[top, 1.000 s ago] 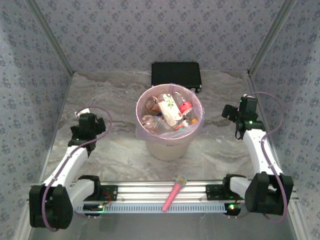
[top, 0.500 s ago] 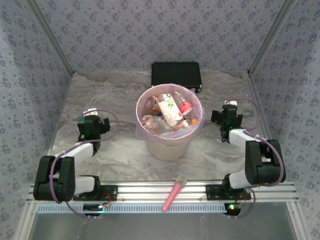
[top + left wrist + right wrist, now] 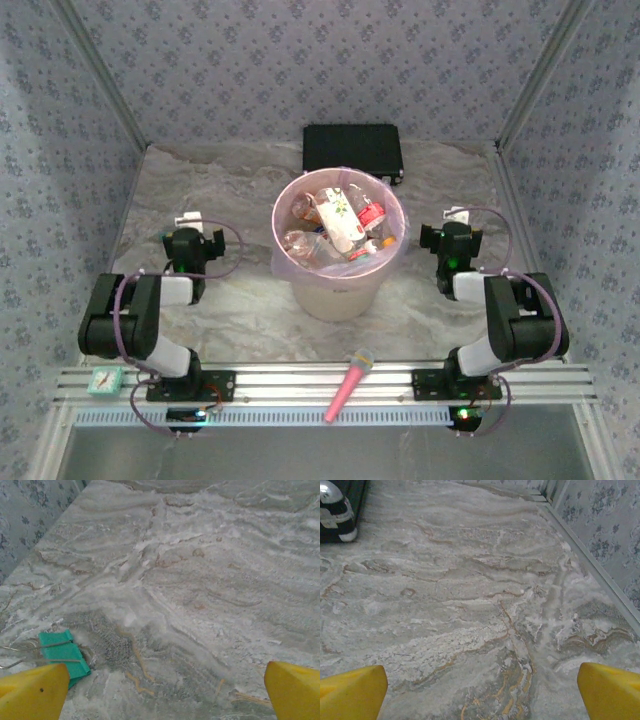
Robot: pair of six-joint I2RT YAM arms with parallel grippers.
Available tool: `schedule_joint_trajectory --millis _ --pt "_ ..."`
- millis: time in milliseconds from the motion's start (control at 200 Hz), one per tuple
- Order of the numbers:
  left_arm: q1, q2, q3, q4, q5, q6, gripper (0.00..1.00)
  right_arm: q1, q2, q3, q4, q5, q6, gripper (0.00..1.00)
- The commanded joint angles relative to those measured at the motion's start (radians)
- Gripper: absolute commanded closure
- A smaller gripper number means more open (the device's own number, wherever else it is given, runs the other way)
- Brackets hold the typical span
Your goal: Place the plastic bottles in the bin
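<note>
The bin (image 3: 338, 290) stands at the middle of the tabletop (image 3: 240, 300), its pink liner folded over the rim, and the plastic bottles (image 3: 335, 228) lie heaped inside it, among them clear ones and one with a white floral label and a red-labelled one toward the right side. Just behind the bin, against the far edge, sits a flat black box (image 3: 352, 150). The left claw (image 3: 160, 697) hangs low over bare tabletop to the left of the bin, released, its two yellow fingertips (image 3: 32, 697) spread wide with nothing between them; a small teal clip (image 3: 62, 652) lies on the tabletop just beside the left fingertip. The right claw (image 3: 482, 695) hangs on the bin's right side, toward the right edge, likewise released and holding nothing, its fingertips (image 3: 612, 692) far apart above the marbled surface. On the metal rail along the near edge a pink microphone-shaped stick (image 3: 348, 385) lies slanted, and a small teal clock (image 3: 103, 378) rests near the near left corner.
</note>
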Motion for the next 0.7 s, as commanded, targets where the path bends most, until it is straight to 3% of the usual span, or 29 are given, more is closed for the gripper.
schedule_joint_trajectory --millis 0,40,90,145,190,245,695 --pt "0.013 0.041 -0.010 0.167 0.043 0.015 0.00 -0.009 -0.011 -0.047 0.117 -0.029 -0.019 0.01" --pt "0.014 0.018 0.009 0.077 0.054 0.005 0.00 -0.029 0.015 -0.065 0.152 -0.053 0.010 0.00" --pt "0.024 0.038 0.004 0.131 0.071 0.008 0.00 -0.030 0.081 -0.076 0.284 -0.041 -0.025 0.00" --pt "0.038 0.024 0.024 0.057 0.108 -0.001 0.00 -0.029 0.029 -0.038 0.092 -0.064 0.020 0.00" --pt "0.057 0.032 0.026 0.074 0.147 -0.008 0.00 -0.040 0.058 -0.054 0.193 -0.062 -0.012 0.00" --pt "0.062 0.026 0.031 0.048 0.156 -0.011 0.00 -0.063 0.036 -0.030 0.100 -0.091 0.016 0.00" --pt "0.058 0.028 0.027 0.061 0.153 -0.007 0.00 -0.063 0.040 -0.034 0.126 -0.101 0.005 0.00"
